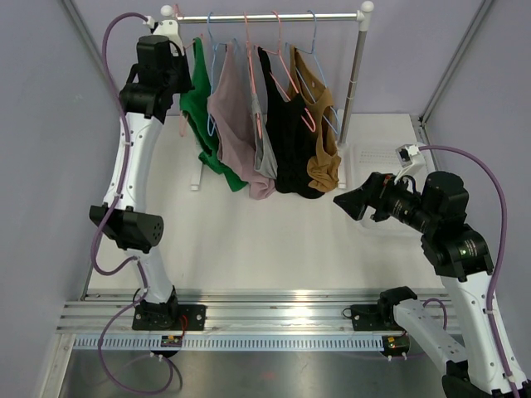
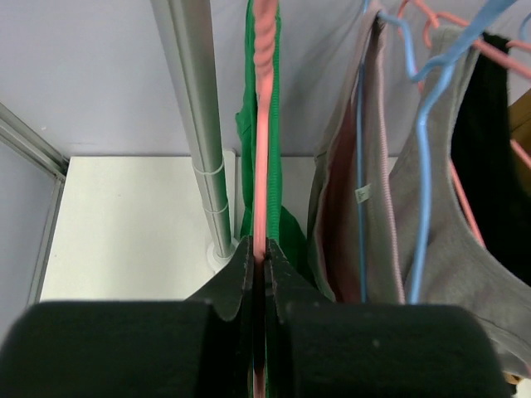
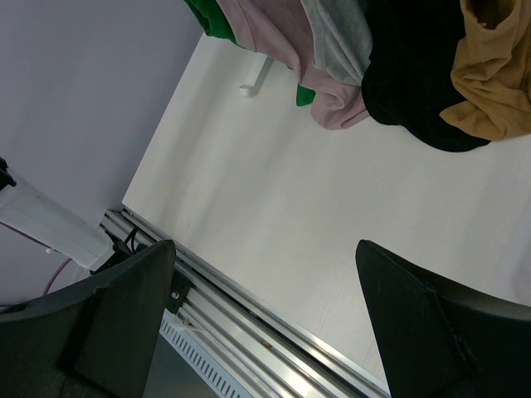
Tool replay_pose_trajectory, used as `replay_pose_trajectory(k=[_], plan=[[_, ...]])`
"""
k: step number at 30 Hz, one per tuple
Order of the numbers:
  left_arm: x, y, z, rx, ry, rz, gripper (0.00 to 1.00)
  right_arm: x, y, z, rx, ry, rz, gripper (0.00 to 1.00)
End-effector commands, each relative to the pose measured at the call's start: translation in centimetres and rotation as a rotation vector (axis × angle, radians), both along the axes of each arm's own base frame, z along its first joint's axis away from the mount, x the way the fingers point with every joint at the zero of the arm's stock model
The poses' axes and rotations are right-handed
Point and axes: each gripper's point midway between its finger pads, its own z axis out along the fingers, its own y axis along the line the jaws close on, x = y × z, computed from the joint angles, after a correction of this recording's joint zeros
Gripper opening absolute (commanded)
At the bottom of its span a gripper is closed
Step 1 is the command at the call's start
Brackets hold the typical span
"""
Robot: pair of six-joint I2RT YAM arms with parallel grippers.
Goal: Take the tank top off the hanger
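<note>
Early stage: green top point(image 1: 200, 112) on pink hanger point(image 2: 264, 124), hanging at left end of rail point(image 1: 265, 16); no strap slipped off yet. Left gripper point(image 2: 259, 253) pressed together on hanger wire, just beside post point(image 2: 195, 108). Right gripper point(image 3: 265, 257) spread wide, empty, over table point(image 1: 274, 240), well apart from rack. Left to do: work straps off hanger. Tight either side: post left, mauve top point(image 2: 340, 191) right. Open room toward near table edge.

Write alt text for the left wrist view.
The left hand is shut on a pink hanger carrying a green tank top. A metal rack pole stands just left of it; a mauve top and a grey top hang to the right.
</note>
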Motion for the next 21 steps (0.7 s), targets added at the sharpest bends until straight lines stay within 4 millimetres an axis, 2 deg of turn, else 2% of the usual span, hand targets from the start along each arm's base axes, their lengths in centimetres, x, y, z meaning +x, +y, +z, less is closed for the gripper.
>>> replay_pose_trajectory(k=[1,3,4,7,8,9,10,11,12,13,14,15,16,17,18,19,20,21], plan=[[-4.2,0.1,10.4,-0.07,-0.256,-0.026,0.0,-0.1,0.4,1.8,0.012,-0.064,0.031,0.97],[-4.9,0.1,10.6,-0.078,-0.254,-0.029,0.0,-0.1,0.4,1.9,0.013,-0.066,0.029,0.97],[-5.8,0.2,11.3,-0.082,-0.267,-0.032,0.0,0.1,0.5,1.8,0.012,-0.061,0.032,0.97],[-7.1,0.2,10.8,-0.093,-0.237,-0.036,0.0,0.1,0.6,2.0,0.018,-0.068,0.038,0.97],[-8.4,0.2,11.5,-0.107,-0.249,-0.044,0.0,0.1,0.7,2.0,0.018,-0.07,0.042,0.97],[-8.9,0.0,10.4,-0.123,-0.205,-0.048,0.0,0.2,0.7,2.1,0.02,-0.074,0.041,0.97],[-9.7,-0.1,10.3,-0.137,-0.192,-0.055,0.0,0.2,0.7,2.1,0.021,-0.073,0.042,0.97],[-11.4,0.0,10.9,-0.154,-0.196,-0.058,0.0,0.2,0.8,2.3,0.024,-0.079,0.048,0.98],[-12.4,-0.1,10.3,-0.175,-0.168,-0.06,0.0,0.2,0.8,2.5,0.02,-0.091,0.054,0.98],[-13.0,-0.2,8.5,-0.185,-0.118,-0.06,0.0,0.3,0.9,2.5,0.013,-0.092,0.058,0.98],[-13.7,-0.1,7.7,-0.197,-0.096,-0.053,0.0,0.3,0.9,2.4,0.006,-0.09,0.063,0.98],[-16.0,-0.4,7.2,-0.221,-0.084,-0.078,0.0,0.3,0.9,2.9,0.001,-0.104,0.067,0.99],[-17.0,-0.5,6.6,-0.235,-0.067,-0.085,0.0,0.5,1.0,3.0,-0.001,-0.1,0.074,0.99],[-19.9,-0.3,7.7,-0.259,-0.107,-0.088,0.0,0.5,1.1,3.4,0.003,-0.109,0.079,1.0],[-20.9,-0.4,7.3,-0.263,-0.106,-0.095,0.0,0.7,1.2,3.5,0.008,-0.111,0.086,0.99],[-21.7,-0.4,4.8,-0.258,-0.055,-0.089,0.0,0.7,1.4,3.5,0.018,-0.11,0.091,1.0],[-22.8,-0.2,4.1,-0.265,-0.047,-0.086,0.0,0.7,1.8,4.2,0.04,-0.138,0.114,0.99],[-23.7,-0.3,2.9,-0.27,-0.023,-0.089,0.0,0.6,2.1,4.1,0.072,-0.129,0.123,1.0]])
